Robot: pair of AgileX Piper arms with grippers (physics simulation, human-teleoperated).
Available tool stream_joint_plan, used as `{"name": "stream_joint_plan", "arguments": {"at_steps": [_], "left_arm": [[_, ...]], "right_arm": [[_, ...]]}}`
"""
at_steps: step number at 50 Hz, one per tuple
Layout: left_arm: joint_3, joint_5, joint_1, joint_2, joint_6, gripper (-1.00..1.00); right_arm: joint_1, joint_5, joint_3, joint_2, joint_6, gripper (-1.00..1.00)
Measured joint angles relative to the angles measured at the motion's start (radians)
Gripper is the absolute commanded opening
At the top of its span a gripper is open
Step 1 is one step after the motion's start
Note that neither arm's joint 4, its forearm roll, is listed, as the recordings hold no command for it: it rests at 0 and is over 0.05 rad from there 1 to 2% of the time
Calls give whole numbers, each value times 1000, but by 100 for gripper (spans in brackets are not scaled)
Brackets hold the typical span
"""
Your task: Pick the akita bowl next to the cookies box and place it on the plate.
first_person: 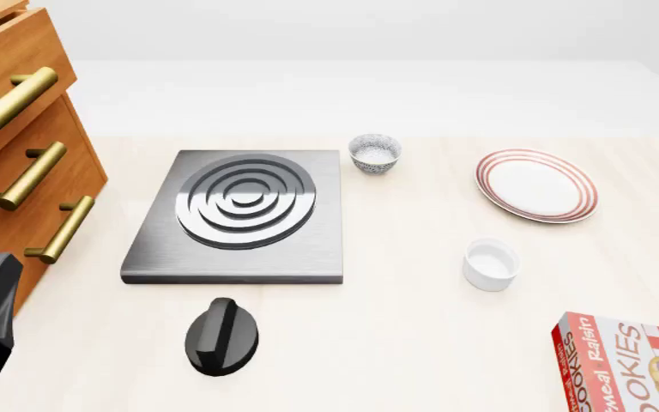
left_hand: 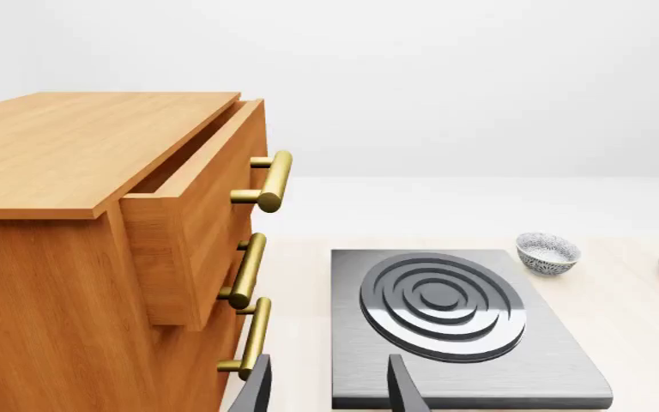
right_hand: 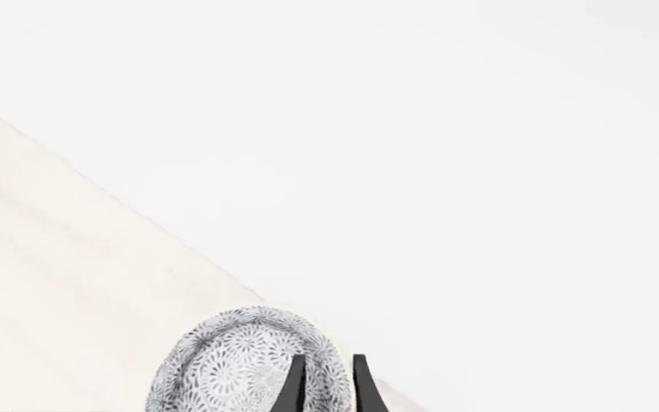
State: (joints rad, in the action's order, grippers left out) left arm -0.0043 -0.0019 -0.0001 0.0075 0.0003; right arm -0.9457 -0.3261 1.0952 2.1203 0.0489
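While the left gripper (left_hand: 327, 386) hangs open and empty before the stove plate (left_hand: 456, 330), the right gripper (right_hand: 327, 382) holds nothing between narrowed fingers, the akita bowl upright just beside them on the table (right_hand: 44, 257).

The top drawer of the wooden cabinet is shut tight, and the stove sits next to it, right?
Not quite. The top drawer of the wooden cabinet is pulled partly open, not shut tight; the left wrist view shows it. The stove does sit next to it.
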Motion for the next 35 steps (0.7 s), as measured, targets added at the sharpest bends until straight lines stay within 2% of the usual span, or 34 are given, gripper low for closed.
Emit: {"name": "stream_joint_plan", "arguments": {"at_steps": [16, 23, 29, 32, 35], "left_arm": [[0, 0, 0, 0, 0, 100], [0, 0, 0, 0, 0, 100], [0, 0, 0, 0, 0, 100], [0, 0, 0, 0, 0, 100], [0, 0, 0, 0, 0, 100]], "right_arm": [[7, -20, -15, -26, -8, -100], [22, -19, -44, -65, 8, -100], [69, 25, -85, -185, 54, -100], [109, 83, -89, -280, 93, -100], [195, 192, -38, -378, 176, -100]]}}
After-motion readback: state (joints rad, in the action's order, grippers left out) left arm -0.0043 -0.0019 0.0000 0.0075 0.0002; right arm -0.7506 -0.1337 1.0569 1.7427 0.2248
